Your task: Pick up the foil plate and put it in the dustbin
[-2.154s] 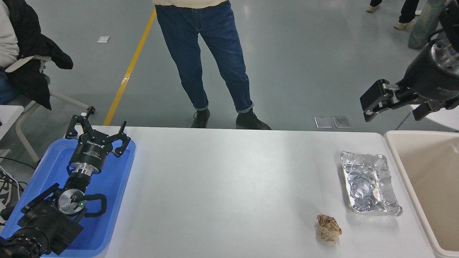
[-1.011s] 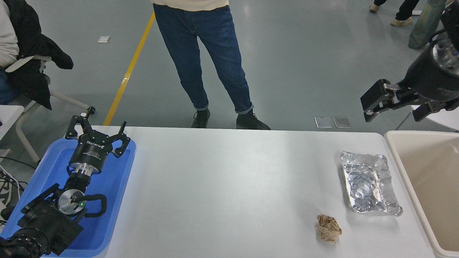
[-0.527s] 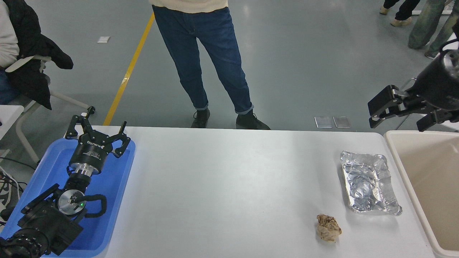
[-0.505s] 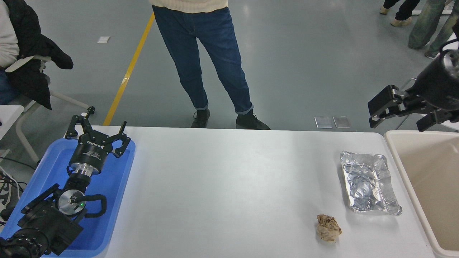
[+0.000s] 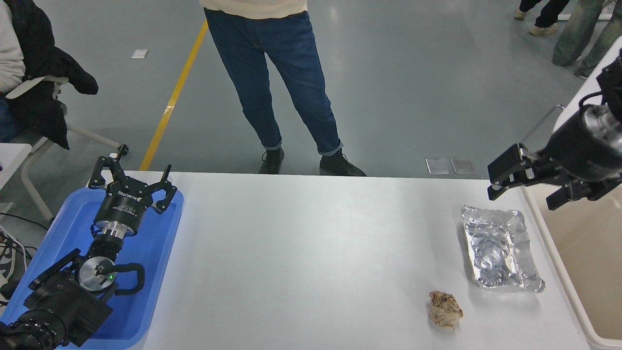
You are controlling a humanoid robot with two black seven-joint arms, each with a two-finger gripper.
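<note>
Right pincer (image 5: 522,187) lowered — spread, above crinkled silver foil plate (image 5: 500,248)

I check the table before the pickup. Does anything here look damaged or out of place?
The foil plate is crinkled and its rim is bent unevenly, though it lies flat near the dustbin. A crumpled brown paper ball lies loose on the table in front of it. Nothing has spilled.

A crumpled brown paper ball (image 5: 445,309) lies on the white table (image 5: 311,253); a blue tray (image 5: 155,243) sits at its left end.
</note>
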